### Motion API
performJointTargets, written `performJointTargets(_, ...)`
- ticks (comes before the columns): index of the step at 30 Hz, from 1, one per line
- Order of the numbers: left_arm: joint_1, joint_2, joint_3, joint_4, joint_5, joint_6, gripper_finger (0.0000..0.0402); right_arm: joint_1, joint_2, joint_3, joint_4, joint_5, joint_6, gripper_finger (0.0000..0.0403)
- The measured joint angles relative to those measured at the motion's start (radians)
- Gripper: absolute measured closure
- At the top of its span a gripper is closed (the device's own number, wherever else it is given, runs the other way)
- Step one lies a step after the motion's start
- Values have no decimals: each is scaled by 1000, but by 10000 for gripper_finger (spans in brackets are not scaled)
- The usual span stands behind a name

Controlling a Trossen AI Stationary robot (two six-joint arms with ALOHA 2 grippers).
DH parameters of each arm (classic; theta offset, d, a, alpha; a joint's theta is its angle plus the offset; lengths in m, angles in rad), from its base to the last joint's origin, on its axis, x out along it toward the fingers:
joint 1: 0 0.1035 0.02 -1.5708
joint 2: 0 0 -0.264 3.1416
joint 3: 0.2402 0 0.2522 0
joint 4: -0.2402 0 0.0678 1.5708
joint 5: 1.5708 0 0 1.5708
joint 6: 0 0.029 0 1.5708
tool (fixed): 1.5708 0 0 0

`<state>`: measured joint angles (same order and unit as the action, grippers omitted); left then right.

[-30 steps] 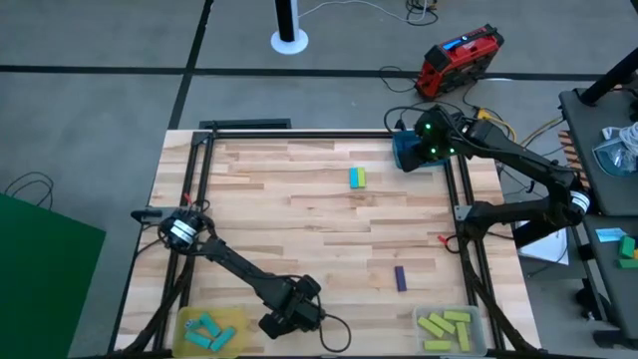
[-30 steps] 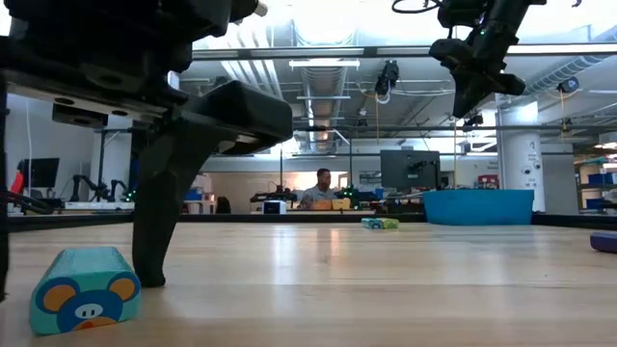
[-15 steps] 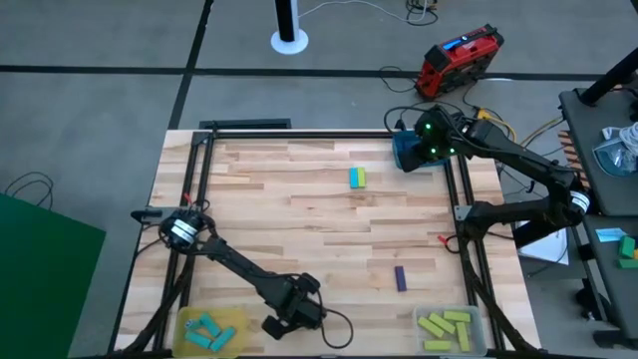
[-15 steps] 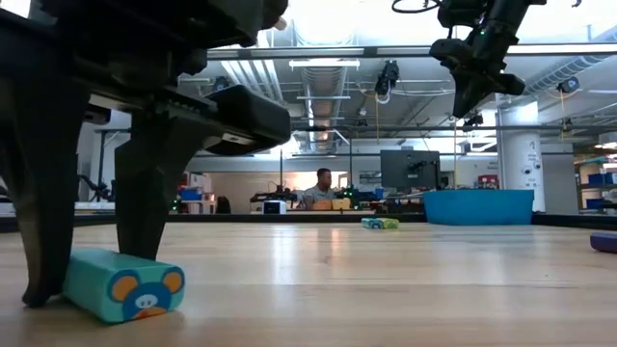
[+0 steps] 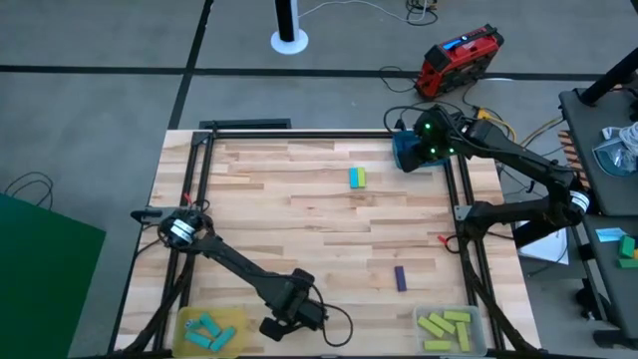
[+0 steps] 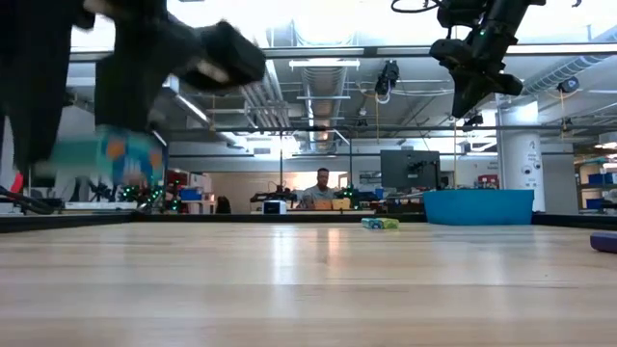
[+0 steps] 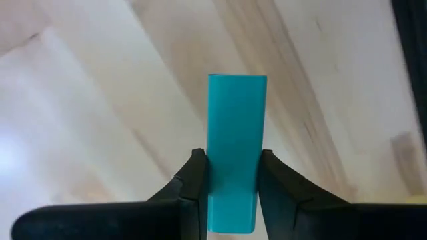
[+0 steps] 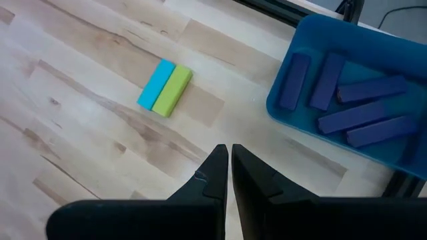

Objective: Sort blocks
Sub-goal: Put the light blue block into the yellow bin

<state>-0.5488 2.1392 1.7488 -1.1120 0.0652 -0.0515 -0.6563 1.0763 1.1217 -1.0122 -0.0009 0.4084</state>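
Observation:
My left gripper (image 5: 282, 321) is near the table's near edge, shut on a cyan-blue block (image 7: 235, 133) that hangs blurred above the table in the low view (image 6: 106, 159). My right gripper (image 8: 229, 160) hovers high at the far right beside the blue tray (image 5: 411, 152), its fingers shut on nothing. A cyan-blue block and a yellow-green block lie side by side (image 5: 357, 178) on the far part of the table. One dark purple block (image 5: 400, 278) lies flat at the near right. My left gripper pinches the cyan-blue block's two long sides (image 7: 212, 175) between its two fingers, near one end. The fingers lie across the block, and most of its length sticks out past them. The block is lifted clear of the table.
A yellow tray (image 5: 235, 317) with cyan-blue blocks stands at the near left corner. A clear tray (image 5: 419, 317) with yellow-green blocks stands at the near right corner. The blue tray (image 8: 287, 67) holds several purple blocks. Black frame rails run along the table's sides.
My left gripper has come down around the cyan-blue block that lay on the table at its near edge, taken hold of it and lifted it clear. The block has gone from lying on the wood to hanging well above it.

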Motion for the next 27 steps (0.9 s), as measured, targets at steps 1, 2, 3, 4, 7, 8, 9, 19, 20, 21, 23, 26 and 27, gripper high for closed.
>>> performJointTargets(1,0,-10,8,-19,-1,-9,333,0,0,0,0,0,0,390)
performJointTargets(2,0,-19,18,-39,-1,-22,333,0,0,0,0,0,-1,390)
performJointTargets(3,0,-30,25,-57,-5,-38,333,0,0,0,0,0,-1,390)
performJointTargets(4,0,-39,34,-80,-10,-61,333,0,0,0,0,0,-1,390)
performJointTargets(7,0,-66,70,-154,-23,-131,333,0,0,-1,0,0,-6,390)
performJointTargets(8,0,-77,89,-184,-23,-150,333,0,0,-2,0,0,-8,390)
performJointTargets(9,-1,-89,111,-220,-23,-169,333,0,0,-3,0,0,-9,390)
performJointTargets(19,-135,-129,297,-459,35,-367,333,0,0,-11,0,-2,-29,390)
performJointTargets(20,-160,-131,298,-460,56,-407,333,0,0,-14,-1,-1,-30,390)
performJointTargets(21,-187,-132,295,-458,91,-449,333,0,0,-16,0,-3,-31,390)
performJointTargets(23,-239,-136,277,-459,176,-552,333,0,0,-19,0,-3,-40,390)
performJointTargets(26,-302,-142,234,-460,358,-725,333,0,0,-27,2,-2,-54,390)
performJointTargets(27,-320,-142,216,-461,404,-764,333,0,0,-29,3,-2,-55,390)
